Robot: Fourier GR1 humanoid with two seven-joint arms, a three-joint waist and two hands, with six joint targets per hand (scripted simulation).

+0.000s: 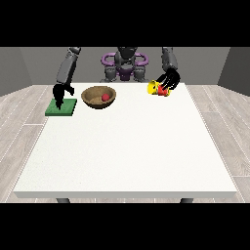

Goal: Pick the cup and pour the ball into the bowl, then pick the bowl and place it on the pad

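Two hands are listed. Hand at the view's right [170, 79]: fingers curled round the tipped cup [158, 89], near the table's [127, 146] far right edge. Hand at the view's left [61, 93]: fingers hang straight over the pad [61, 107], nothing held. Bowl [98, 96], far edge, beside the pad, holds the ball [104, 97]. Risk judged: bowl tilted when lifted, ball rolled out.

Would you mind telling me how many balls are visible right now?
1: a red ball lies inside the brown bowl. The tipped cup could hide another.

Large white table [127, 156]; wood-plank floor [19, 112]; grey walls [29, 63]
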